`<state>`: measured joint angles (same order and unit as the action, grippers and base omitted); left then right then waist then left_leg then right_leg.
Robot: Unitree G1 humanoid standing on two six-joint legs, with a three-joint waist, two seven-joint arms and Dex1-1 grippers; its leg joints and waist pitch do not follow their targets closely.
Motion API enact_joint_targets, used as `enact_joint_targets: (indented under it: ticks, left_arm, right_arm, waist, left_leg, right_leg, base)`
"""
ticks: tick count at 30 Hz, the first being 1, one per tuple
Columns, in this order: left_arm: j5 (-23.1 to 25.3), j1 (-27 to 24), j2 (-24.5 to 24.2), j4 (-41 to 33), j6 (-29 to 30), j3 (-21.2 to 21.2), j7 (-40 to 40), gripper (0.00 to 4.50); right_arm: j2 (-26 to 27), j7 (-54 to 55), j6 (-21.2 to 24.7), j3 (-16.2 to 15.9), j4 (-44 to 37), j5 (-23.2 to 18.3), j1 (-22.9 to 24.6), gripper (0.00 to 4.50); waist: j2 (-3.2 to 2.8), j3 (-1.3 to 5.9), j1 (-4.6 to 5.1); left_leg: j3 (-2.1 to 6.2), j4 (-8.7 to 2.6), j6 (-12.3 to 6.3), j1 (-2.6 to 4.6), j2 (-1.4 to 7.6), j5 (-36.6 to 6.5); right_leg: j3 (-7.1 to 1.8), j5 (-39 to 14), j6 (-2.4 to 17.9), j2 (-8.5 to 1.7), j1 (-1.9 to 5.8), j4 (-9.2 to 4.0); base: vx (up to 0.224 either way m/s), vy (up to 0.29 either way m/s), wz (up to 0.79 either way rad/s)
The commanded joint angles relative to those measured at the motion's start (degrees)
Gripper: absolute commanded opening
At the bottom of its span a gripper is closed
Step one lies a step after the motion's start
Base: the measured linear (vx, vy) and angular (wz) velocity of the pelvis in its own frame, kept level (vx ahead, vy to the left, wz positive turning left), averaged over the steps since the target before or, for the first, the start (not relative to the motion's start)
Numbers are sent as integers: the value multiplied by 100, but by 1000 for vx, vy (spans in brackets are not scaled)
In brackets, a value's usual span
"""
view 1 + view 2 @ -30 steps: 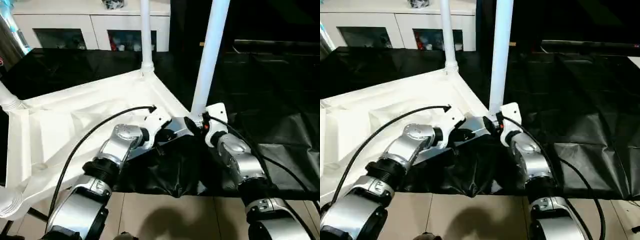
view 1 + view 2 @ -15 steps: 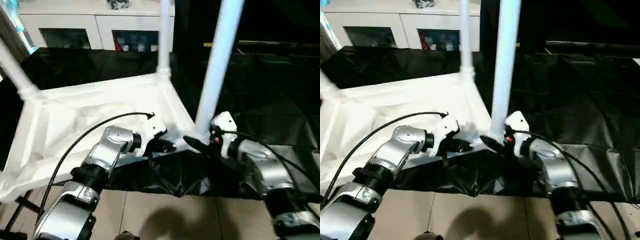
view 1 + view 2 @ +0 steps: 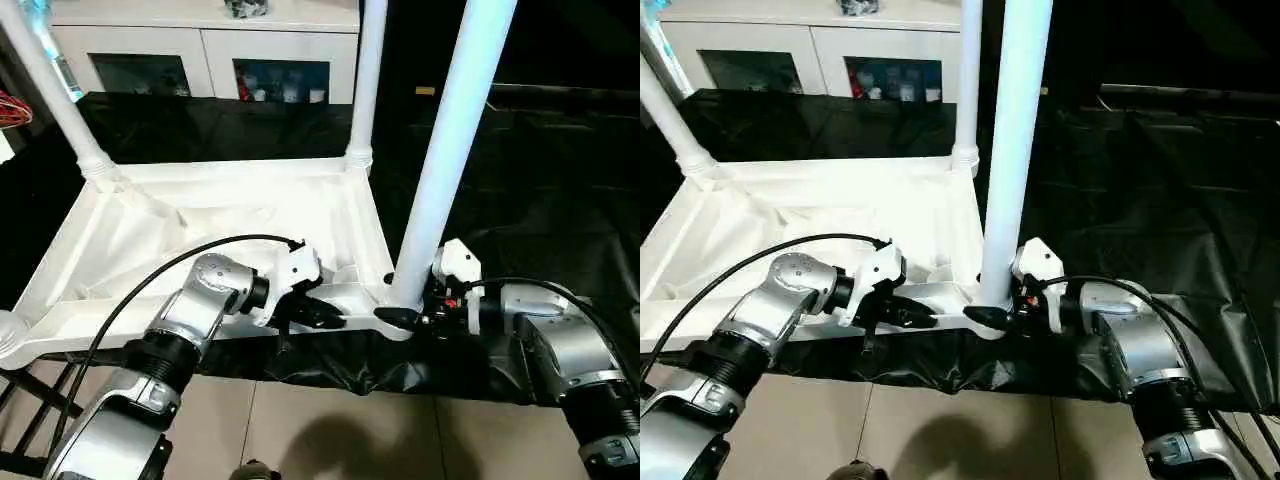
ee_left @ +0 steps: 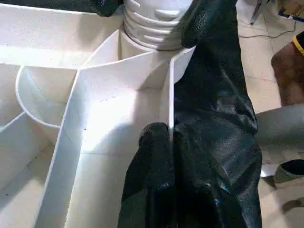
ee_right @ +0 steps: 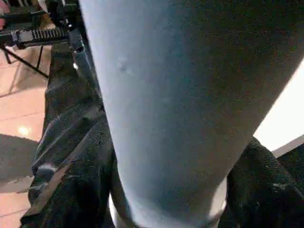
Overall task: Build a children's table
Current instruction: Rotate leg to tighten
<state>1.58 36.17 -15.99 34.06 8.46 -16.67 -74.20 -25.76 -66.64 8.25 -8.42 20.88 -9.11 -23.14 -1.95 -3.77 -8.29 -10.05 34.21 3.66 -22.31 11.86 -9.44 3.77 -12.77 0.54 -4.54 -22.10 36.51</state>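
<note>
Children's table [image 3: 230, 215] lies upside down on a tabletop draped in black plastic sheet [image 3: 560, 230], ribbed underside facing up, occupying the centre-to-9-o'clock part of the head view. Three legs stand up out of corner sockets: near leg [image 3: 450, 140] at the corner closest to the robot, far leg [image 3: 365, 80] at about 12 o'clock, third leg [image 3: 50, 90] at about 10 o'clock, leaning a bit. Fourth corner at about 8 o'clock is cut by the frame edge, can't tell what's in it. Left gripper [image 3: 322, 316] sits at the near edge of the top, just at 9 o'clock of the near leg; its fingers [image 4: 152, 156] are closed tight together, and the wrist view shows them pinching the thin white edge rib [image 4: 170, 102] of the table. Right gripper [image 3: 405, 318] is at the foot of the near leg from the 3 o'clock side, one black fingertip at the socket collar; the leg is right up against the wrist camera. Fingers look spread around the leg base, but whether they clamp it or just bracket it is not clear from these angles. The near edge of the top lies just behind the tabletop's front edge, tiled floor [image 3: 330, 430] below. White cabinet [image 3: 200, 40] with glass doors stands behind at 12 o'clock.
</note>
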Motion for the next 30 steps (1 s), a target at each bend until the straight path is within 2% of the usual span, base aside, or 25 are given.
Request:
enact_joint_targets:
  ticks: [1, 7, 10, 12, 13, 14, 15, 16, 17, 19, 23, 24, 25, 27, 30]
  left_arm:
    - [-233, 99, 99, -274, -93, 34, 93, 0]
    - [-145, 165, 263, -144, -78, 145, 492, 0]
    - [-54, 337, 557, 89, 31, 294, 1228, 0]
    - [-15, 388, 667, 157, 111, 342, 1520, 0]
    - [40, 450, 819, 236, 229, 402, 1913, 0]
    - [47, 458, 843, 247, 244, 409, 1968, 0]
    - [62, 484, 924, 277, 285, 437, 2140, 0]
    - [72, 537, 1063, 322, 402, 504, 2442, 0]
    - [71, 576, 1156, 359, 426, 539, 2614, 0]
    - [76, 616, 1240, 398, 442, 568, 2777, 0]
    - [96, 694, 1409, 465, 369, 552, 2946, 0]
    - [101, 698, 1420, 463, 354, 539, 2936, 0]
    - [124, 681, 1412, 430, 306, 480, 2851, 0]
    - [137, 612, 1341, 342, 194, 400, 2648, 0]
    - [86, 474, 1201, 163, 43, 293, 2297, 0]
  right_arm:
    - [79, -205, -16, -409, -114, 120, 29, 277]
    - [263, 105, 88, -348, -131, 104, 87, 270]
    - [735, 960, 308, -93, 33, 71, 76, 269]
    - [933, 1362, 361, 2, 169, 108, 32, 269]
    - [1210, 1970, 397, 130, 432, 201, -64, 269]
    - [1256, 2070, 388, 150, 485, 218, -84, 269]
    - [1414, 2403, 382, 236, 659, 249, -154, 269]
    - [1694, 2979, 386, 390, 956, 272, -299, 269]
    - [1858, 3421, 357, 470, 1176, 331, -413, 269]
    - [1986, 3789, 333, 509, 1377, 405, -523, 269]
    - [2284, 4238, 131, 483, 1697, 565, -762, 269]
    - [2309, 4240, 102, 466, 1705, 589, -781, 304]
    - [2338, 4155, 35, 455, 1688, 590, -807, 304]
    - [2296, 3895, -1, 479, 1591, 537, -803, 341]
    - [2175, 3464, -1, 440, 1454, 456, -770, 358]
  waist:
    - [107, 468, 26]
    - [105, 468, 28]
    - [131, 445, 65]
    - [129, 445, 68]
    - [119, 440, 90]
    - [119, 440, 90]
    - [130, 440, 107]
    - [98, 446, 150]
    - [106, 451, 187]
    - [97, 455, 235]
    - [98, 481, 245]
    - [100, 484, 240]
    - [106, 483, 245]
    - [111, 471, 242]
    - [99, 458, 250]
  left_leg:
    - [25, -333, -480, 103, 157, -671]
    - [24, -330, -492, 101, 153, -646]
    - [25, -351, -365, 104, 134, -739]
    - [29, -359, -282, 120, 134, -843]
    - [23, -362, -236, 122, 133, -842]
    - [23, -362, -236, 122, 133, -842]
    - [39, -383, -130, 129, 123, -924]
    - [37, -381, -98, 127, 129, -922]
    - [49, -390, -71, 112, 115, -879]
    - [45, -383, -81, 108, 104, -810]
    - [34, -356, -223, 98, 95, -585]
    - [33, -353, -277, 94, 97, -519]
    - [33, -352, -306, 92, 95, -496]
    - [28, -356, -362, 95, 97, -565]
    - [32, -368, -360, 96, 112, -709]
  right_leg:
    - [-245, -151, 1406, -382, 256, -404]
    - [-242, -144, 1398, -375, 250, -404]
    - [-249, -451, 1326, -377, 239, -441]
    - [-251, -685, 1261, -389, 243, -469]
    - [-262, -692, 1259, -383, 220, -460]
    - [-262, -692, 1259, -383, 220, -460]
    - [-247, -899, 1193, -391, 238, -488]
    - [-262, -783, 1214, -390, 229, -476]
    - [-249, -680, 1226, -377, 243, -464]
    - [-251, -494, 1264, -366, 245, -453]
    - [-256, -12, 1298, -363, 273, -415]
    - [-251, 128, 1314, -364, 278, -406]
    - [-249, 182, 1320, -358, 283, -400]
    - [-248, 116, 1330, -367, 287, -420]
    - [-252, -95, 1309, -373, 288, -435]
  base:
    - [0, 0, 0]
    - [0, 0, 0]
    - [0, 0, 0]
    - [0, 0, 0]
    - [0, 0, 0]
    - [0, 0, 0]
    - [0, 0, 0]
    - [0, 0, 0]
    - [0, 0, 0]
    - [0, 0, 0]
    - [0, 0, 0]
    - [0, 0, 0]
    - [0, 0, 0]
    - [0, 0, 0]
    - [0, 0, 0]
